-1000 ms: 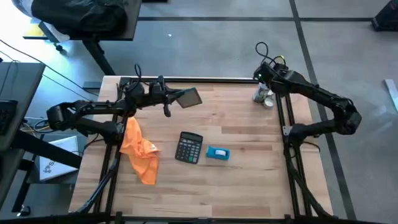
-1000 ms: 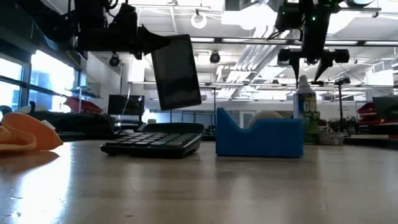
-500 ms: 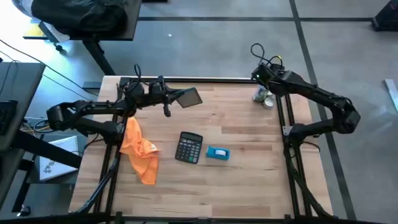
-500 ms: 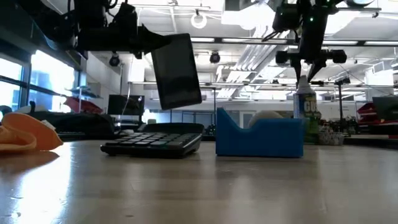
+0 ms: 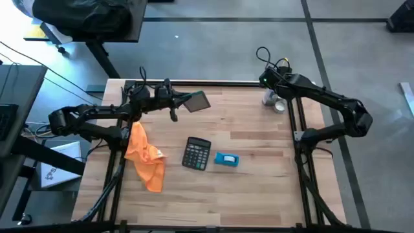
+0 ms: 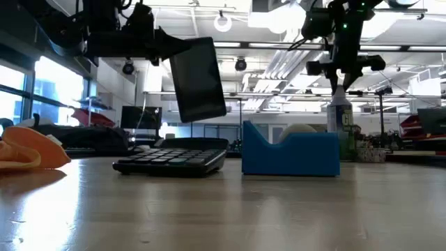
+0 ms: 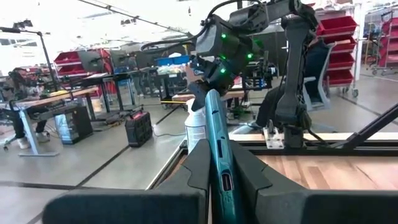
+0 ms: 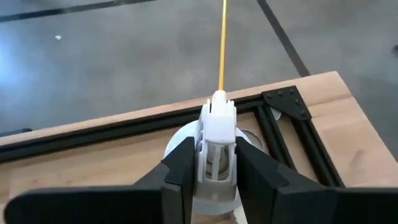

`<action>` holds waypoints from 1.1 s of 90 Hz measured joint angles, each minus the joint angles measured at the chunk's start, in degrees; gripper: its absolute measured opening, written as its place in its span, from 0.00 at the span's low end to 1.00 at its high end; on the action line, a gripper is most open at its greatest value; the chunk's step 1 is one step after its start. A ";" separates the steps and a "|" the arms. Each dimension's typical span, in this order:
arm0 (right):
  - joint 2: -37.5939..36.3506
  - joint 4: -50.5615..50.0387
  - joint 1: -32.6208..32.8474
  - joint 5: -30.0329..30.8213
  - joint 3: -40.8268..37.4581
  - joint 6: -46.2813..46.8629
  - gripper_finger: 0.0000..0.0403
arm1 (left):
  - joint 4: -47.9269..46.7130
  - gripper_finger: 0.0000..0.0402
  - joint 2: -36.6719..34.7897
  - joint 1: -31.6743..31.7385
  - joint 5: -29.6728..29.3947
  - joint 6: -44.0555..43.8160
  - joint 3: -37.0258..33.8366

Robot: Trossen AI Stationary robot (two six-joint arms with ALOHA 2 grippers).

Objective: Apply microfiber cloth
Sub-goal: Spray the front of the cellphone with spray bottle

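Your left end effector (image 5: 183, 101) is clamped on the edge of a flat teal slab (image 5: 197, 101), held up off the desk (image 5: 259, 188) near its far edge. The left wrist view shows the slab edge-on, pinched tight between the two fingers (image 7: 200, 167), with a small port on its rim; the low view shows its dark broad face hanging tilted above the calculator (image 6: 173, 156), which the wrist view does not see at all.

Your right end effector (image 5: 270, 88) sits at the far right corner of the desk, over a spray bottle (image 5: 274, 100). The right wrist view shows the fingers (image 8: 181, 163) standing on either side of the bottle's white nozzle (image 8: 216, 127), close to it; you cannot tell from here whether they press on it. From above, the arm hides most of the bottle.

The orange cloth (image 5: 145, 156) lies crumpled on the left side of the desk, just beside the left arm's frame and left of the calculator (image 5: 196, 154), apart from both end effectors. The low view cuts it off at the frame's edge, showing only a folded hump (image 6: 28, 155).

A small blue tape dispenser sits just right of the calculator. In the low view it hides the lower part of the spray bottle.
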 joint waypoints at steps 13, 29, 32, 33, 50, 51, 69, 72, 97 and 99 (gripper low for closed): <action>-0.39 0.00 1.16 -0.76 0.00 -1.62 0.18 | -0.08 0.03 0.00 0.01 0.00 -0.22 0.00; -1.63 -0.95 4.96 -2.39 1.11 -3.42 0.12 | -0.15 0.03 0.00 0.02 -0.33 -0.24 0.00; -1.85 -0.83 5.55 -2.60 1.52 -3.49 0.11 | -0.22 0.03 0.00 0.02 -0.33 -0.24 0.00; -1.92 -0.84 5.69 -2.63 1.64 -3.53 0.11 | -0.23 0.03 0.00 0.02 -0.34 -0.24 0.00; -2.10 -1.44 6.37 -5.16 2.46 -5.49 0.10 | -0.26 0.03 -0.01 0.13 -0.52 -0.25 0.00; -2.10 -1.53 6.34 -5.37 2.45 -5.52 0.10 | -0.28 0.03 -0.02 0.13 -0.52 -0.26 0.00; -2.08 -0.06 9.36 -9.80 2.81 -8.17 0.10 | -0.44 0.03 -0.02 0.13 -0.48 -0.31 0.00; -2.08 0.36 10.33 -10.19 3.08 -8.91 0.10 | -0.46 0.03 -0.02 0.13 -0.52 -0.30 0.00; -2.05 7.41 18.86 -10.66 4.07 -14.31 0.10 | -0.46 0.03 -0.02 0.13 -1.06 -0.31 0.00; -1.94 8.17 19.35 -11.09 4.07 -14.29 0.10 | -0.46 0.03 -0.02 0.13 -1.12 -0.31 0.00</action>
